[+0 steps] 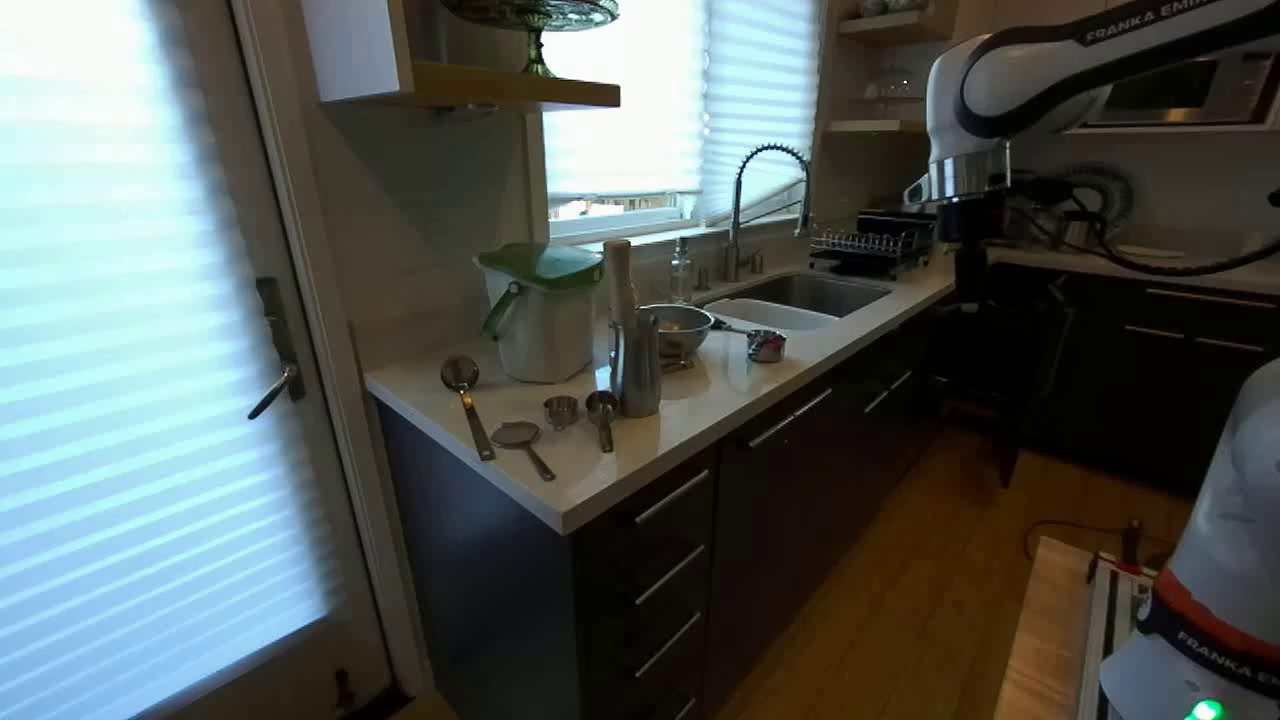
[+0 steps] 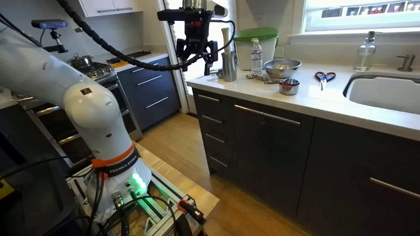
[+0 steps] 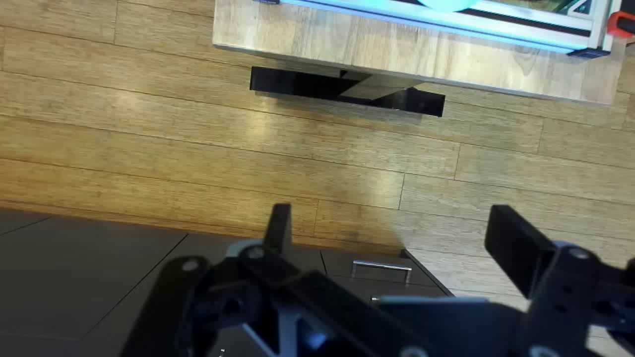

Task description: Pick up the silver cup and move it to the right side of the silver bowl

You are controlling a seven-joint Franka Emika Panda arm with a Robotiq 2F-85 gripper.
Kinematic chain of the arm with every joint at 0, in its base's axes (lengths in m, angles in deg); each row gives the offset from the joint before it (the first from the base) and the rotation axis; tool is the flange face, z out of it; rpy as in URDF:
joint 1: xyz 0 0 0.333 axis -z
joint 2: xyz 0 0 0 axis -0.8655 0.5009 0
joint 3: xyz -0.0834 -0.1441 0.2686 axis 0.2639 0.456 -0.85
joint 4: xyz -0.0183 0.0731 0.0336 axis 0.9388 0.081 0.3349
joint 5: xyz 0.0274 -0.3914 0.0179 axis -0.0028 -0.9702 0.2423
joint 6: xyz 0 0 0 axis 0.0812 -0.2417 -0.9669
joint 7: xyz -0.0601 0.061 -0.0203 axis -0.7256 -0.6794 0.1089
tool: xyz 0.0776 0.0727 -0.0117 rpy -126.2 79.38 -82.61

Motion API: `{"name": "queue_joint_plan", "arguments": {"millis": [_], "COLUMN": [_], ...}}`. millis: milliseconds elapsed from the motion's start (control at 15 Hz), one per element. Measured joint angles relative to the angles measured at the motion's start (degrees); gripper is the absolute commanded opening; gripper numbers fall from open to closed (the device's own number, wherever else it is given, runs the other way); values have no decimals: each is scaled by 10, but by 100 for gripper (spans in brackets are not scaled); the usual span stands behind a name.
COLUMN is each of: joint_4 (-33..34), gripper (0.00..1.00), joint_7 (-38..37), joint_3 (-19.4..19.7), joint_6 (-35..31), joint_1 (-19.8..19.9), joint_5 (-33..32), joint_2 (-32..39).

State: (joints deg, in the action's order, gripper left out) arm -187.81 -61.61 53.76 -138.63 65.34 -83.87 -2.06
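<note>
The silver cup, a tall slim metal tumbler, stands upright on the white counter and shows in both exterior views (image 1: 641,372) (image 2: 229,68). A wooden rod rises above it; I cannot tell whether it is inside or behind. The silver bowl (image 1: 684,332), low and round, sits on the counter near it, and shows in an exterior view (image 2: 281,69) to the right of the cup. My gripper (image 2: 197,68) is open and empty, apart from the cup, in the air over the floor in front of the counter. The wrist view shows its spread fingers (image 3: 391,214); cup and bowl are out of that view.
A white bin with a green lid (image 1: 546,325) and a water bottle (image 2: 256,57) stand behind the cup. Measuring cups (image 2: 288,88) and scissors (image 2: 325,78) lie near the bowl. A ladle (image 1: 466,395) and strainer (image 1: 517,436) lie near the counter's end. The sink (image 1: 800,292) lies beyond.
</note>
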Motion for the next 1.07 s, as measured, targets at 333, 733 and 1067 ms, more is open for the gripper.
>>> {"name": "queue_joint_plan", "arguments": {"millis": [333,733,1067], "joint_4": [0,0,1], "gripper": [100,100,100], "joint_7": [0,0,-5], "joint_3": [0,0,-5], "joint_6": [0,0,-1], "joint_1": [0,0,-3], "joint_5": [0,0,12], "joint_2": [0,0,1]}}
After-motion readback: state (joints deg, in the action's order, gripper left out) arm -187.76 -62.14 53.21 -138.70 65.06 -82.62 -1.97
